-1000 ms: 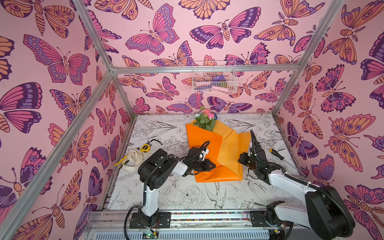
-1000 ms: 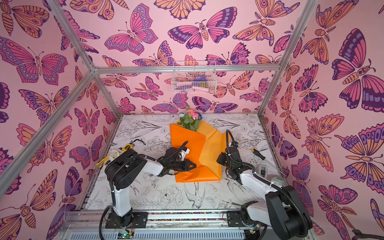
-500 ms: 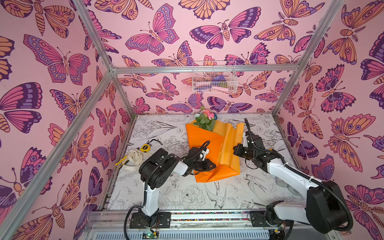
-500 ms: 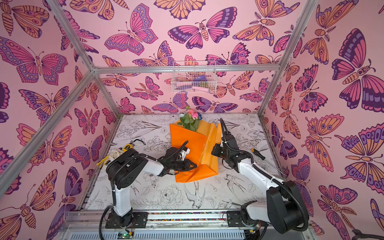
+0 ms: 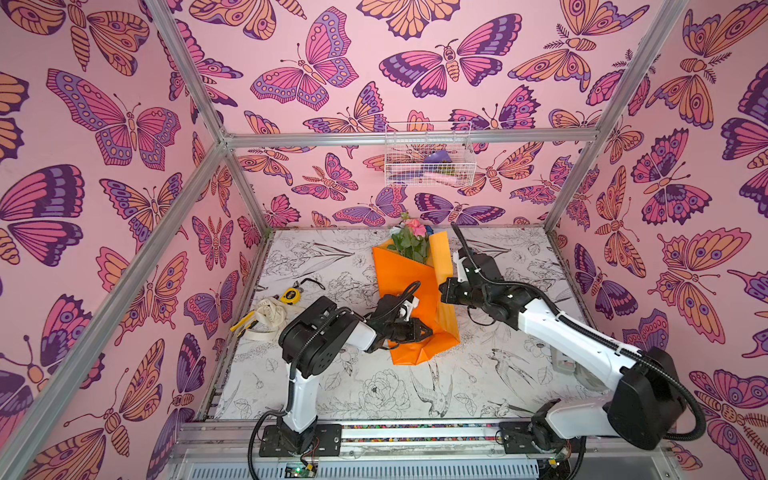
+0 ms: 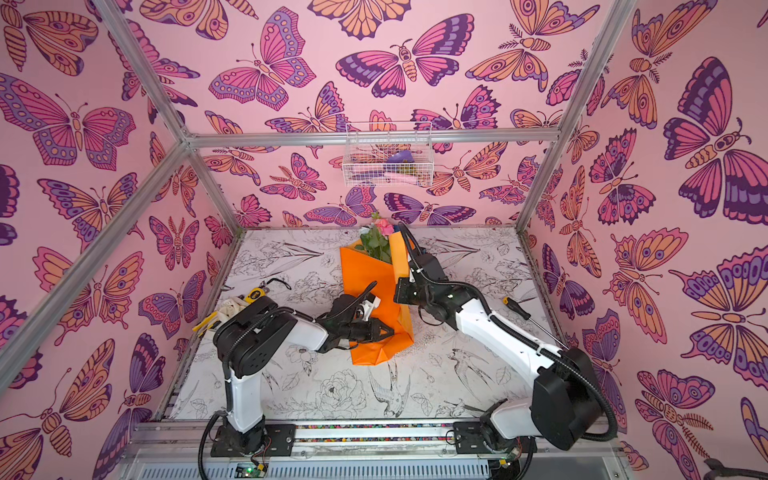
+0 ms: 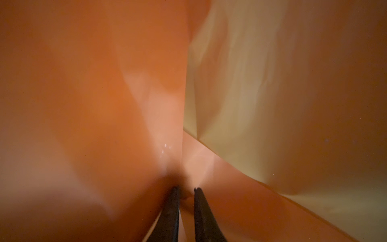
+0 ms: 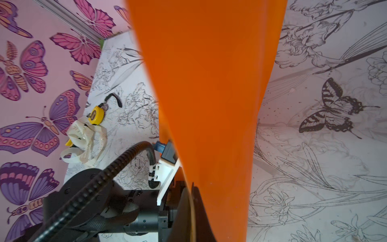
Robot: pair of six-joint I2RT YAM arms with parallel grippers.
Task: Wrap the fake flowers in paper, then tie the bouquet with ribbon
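Note:
The bouquet of fake flowers lies mid-table, pink bloom and green leaves (image 5: pixel 411 241) sticking out of the orange wrapping paper (image 5: pixel 399 278) at the far end. My left gripper (image 5: pixel 428 331) (image 6: pixel 390 331) comes in from the left at the paper's near end. In the left wrist view its fingers (image 7: pixel 186 189) stand a narrow gap apart, part open around a fold of orange paper. My right gripper (image 5: pixel 444 286) (image 8: pixel 191 186) is shut on the edge of the paper's right flap (image 8: pixel 209 94), holding it upright against the bundle. The stems are hidden inside the paper.
A cream ribbon (image 5: pixel 270 311), a yellow tape measure (image 5: pixel 289 295) and a yellow-handled tool (image 5: pixel 241 324) lie by the left wall. A screwdriver (image 6: pixel 515 305) lies near the right wall. A white wire basket (image 5: pixel 430 153) hangs on the back wall.
My right gripper has swung left and toward the back, lifting the paper's right flap off the table and folding it up against the bouquet. The left gripper has stayed put.

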